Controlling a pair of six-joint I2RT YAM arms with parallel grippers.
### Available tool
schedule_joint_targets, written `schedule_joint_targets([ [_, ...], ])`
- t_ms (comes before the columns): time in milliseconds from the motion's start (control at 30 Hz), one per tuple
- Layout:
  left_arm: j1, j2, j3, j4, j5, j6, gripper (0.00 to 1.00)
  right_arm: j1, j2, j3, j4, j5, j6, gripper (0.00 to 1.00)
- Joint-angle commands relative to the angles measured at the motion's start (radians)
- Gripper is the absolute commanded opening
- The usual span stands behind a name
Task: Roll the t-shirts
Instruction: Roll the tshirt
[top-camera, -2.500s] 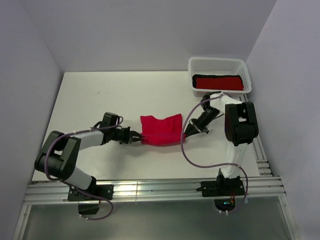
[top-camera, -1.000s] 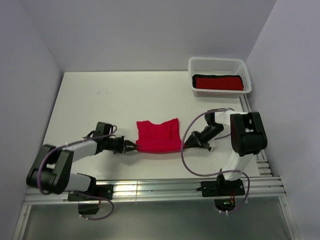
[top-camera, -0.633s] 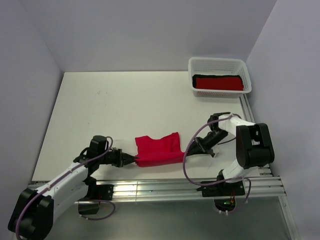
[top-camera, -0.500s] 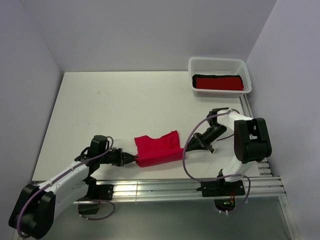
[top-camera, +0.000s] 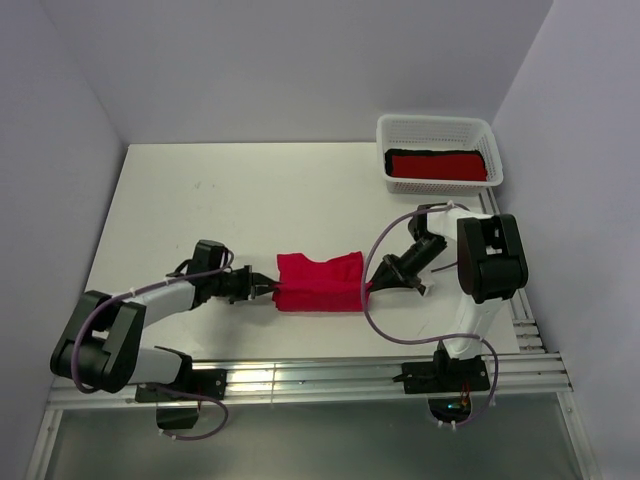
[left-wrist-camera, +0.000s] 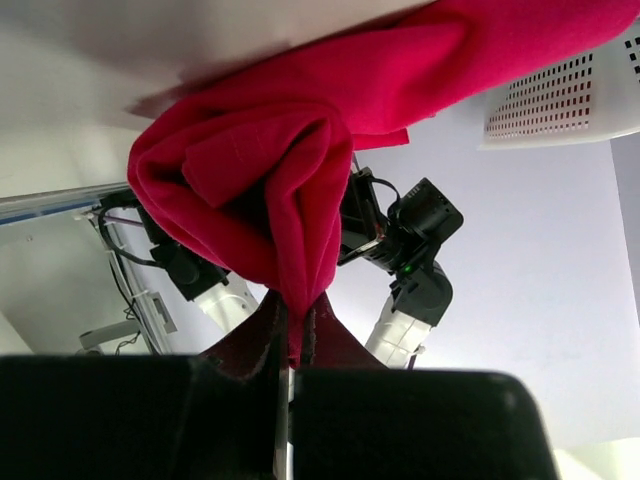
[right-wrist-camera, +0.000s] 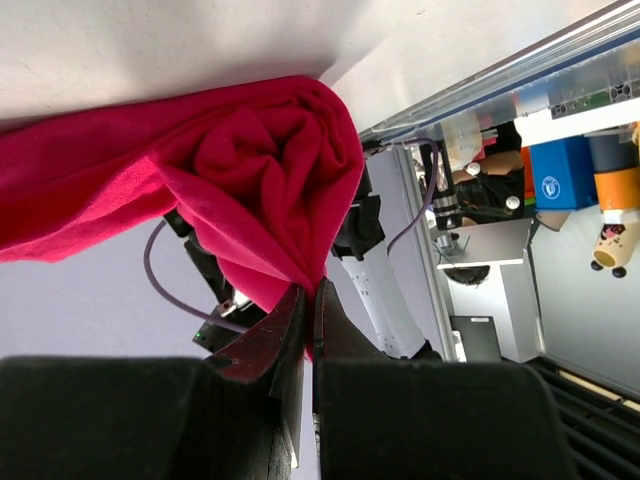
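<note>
The white table (top-camera: 250, 190) fills most of the top view, boxed in by pale walls (top-camera: 300, 60) on the left, far and right sides, with an aluminium rail (top-camera: 300, 378) along its near edge. The far left and far middle of the tabletop are bare, so the widest open room lies beyond and to the left of the work.

The left arm (top-camera: 150, 300) lies low, reaching rightward from the near-left corner. The right arm (top-camera: 480, 260) stands folded close to the table's right edge, its forearm angled back toward the centre.

The white mesh basket (top-camera: 436, 121) sits in the far-right corner, close against the right wall. A deeper red bundle (top-camera: 437, 166) lies in it on a black bundle (top-camera: 386, 160), of which only the left and far fringe show.

The crimson t-shirt (top-camera: 318, 283) is a short, partly rolled band in the near-centre of the table, well apart from the basket and not far from the near rail. Both wrist views show its ends bunched into loose folds – (left-wrist-camera: 300, 150) on the left, (right-wrist-camera: 250, 170) on the right.

The left gripper (top-camera: 268, 288) is pinched tight on the shirt's left end, its fingertips meeting on a fold of cloth (left-wrist-camera: 296, 310). The right gripper (top-camera: 372, 283) is likewise clamped on the right end, with red fabric caught between its closed tips (right-wrist-camera: 308, 300).
</note>
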Motion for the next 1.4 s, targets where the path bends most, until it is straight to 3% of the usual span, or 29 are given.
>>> schedule_joint_targets([
  [0,0.03,0.013,0.048,-0.107,-0.05,-0.057,0.01,-0.027,-0.009,0.004,-0.059,0.089,-0.012,0.0],
  [233,0.03,0.118,0.097,-0.071,-0.03,-0.027,0.01,-0.055,0.077,0.074,-0.067,0.096,-0.043,0.0],
  [400,0.03,0.191,0.149,-0.022,-0.03,-0.048,0.01,-0.064,0.146,0.209,-0.105,0.109,-0.006,0.0],
  [800,0.043,0.454,0.236,0.158,-0.022,-0.105,0.01,-0.062,0.263,0.344,-0.076,0.146,0.146,0.0],
  [1133,0.047,0.594,0.336,0.117,-0.013,-0.03,0.01,-0.062,0.223,0.309,0.195,0.161,0.282,0.0],
  [1167,0.046,0.599,0.344,0.112,-0.011,-0.027,0.01,-0.061,0.206,0.311,0.214,0.172,0.276,0.02],
  [1233,0.046,0.609,0.357,0.1,-0.011,-0.017,0.01,-0.062,0.183,0.32,0.224,0.219,0.258,0.25],
  [1267,0.046,0.614,0.376,0.087,-0.01,-0.01,0.01,-0.062,0.154,0.322,0.237,0.234,0.25,0.31],
  [1367,0.046,0.634,0.413,0.028,-0.008,0.032,0.01,-0.065,0.074,0.29,0.31,0.271,0.212,0.4],
])
